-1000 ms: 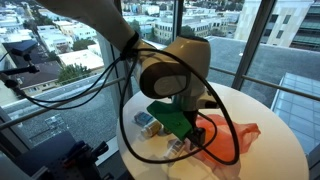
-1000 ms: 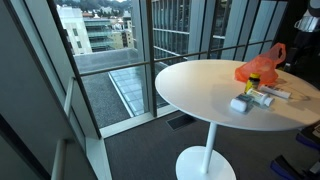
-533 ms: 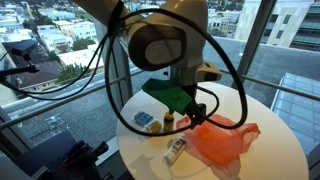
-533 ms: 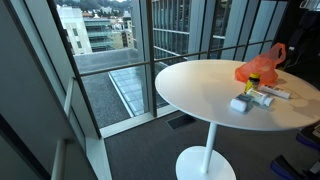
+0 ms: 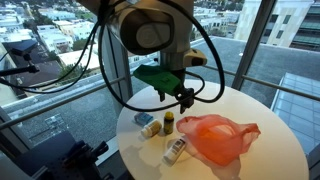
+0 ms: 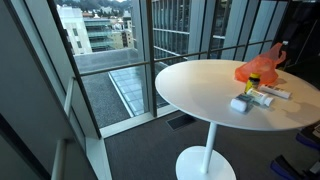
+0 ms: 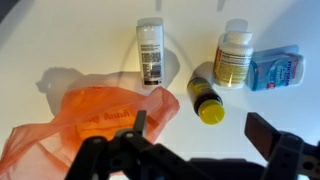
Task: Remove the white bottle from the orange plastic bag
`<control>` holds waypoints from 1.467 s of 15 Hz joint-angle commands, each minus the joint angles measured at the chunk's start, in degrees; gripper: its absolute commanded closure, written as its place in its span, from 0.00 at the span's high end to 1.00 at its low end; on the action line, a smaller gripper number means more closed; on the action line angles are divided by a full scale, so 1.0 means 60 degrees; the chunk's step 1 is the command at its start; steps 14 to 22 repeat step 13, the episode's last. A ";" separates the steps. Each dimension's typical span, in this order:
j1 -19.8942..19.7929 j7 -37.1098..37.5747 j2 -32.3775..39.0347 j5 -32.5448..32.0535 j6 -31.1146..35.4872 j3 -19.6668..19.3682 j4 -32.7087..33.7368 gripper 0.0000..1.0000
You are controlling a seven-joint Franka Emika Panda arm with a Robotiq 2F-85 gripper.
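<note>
Bottle [image 7: 150, 50] out of bag [image 7: 90, 125], flat on table [image 7: 60, 30] just beside it. Gripper [image 5: 187, 98] overhead, jaws apart, empty. Looks done; already lifted clear.

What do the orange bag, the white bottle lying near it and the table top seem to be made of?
Orange bag: thin plastic film, translucent and crumpled, with a slight sheen.
White bottle: probably opaque plastic, with a matte look and a printed label.
Table top: smooth, uniform white, perhaps laminate or paint; the material underneath cannot be told.
</note>
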 commanded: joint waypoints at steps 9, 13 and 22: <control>0.0169 0.0116 -0.0083 0.0028 -0.0359 -0.0001 0.0008 1.00; 0.0168 0.0116 -0.0083 0.0028 -0.0359 -0.0001 0.0008 1.00; 0.0168 0.0116 -0.0083 0.0028 -0.0359 -0.0001 0.0008 1.00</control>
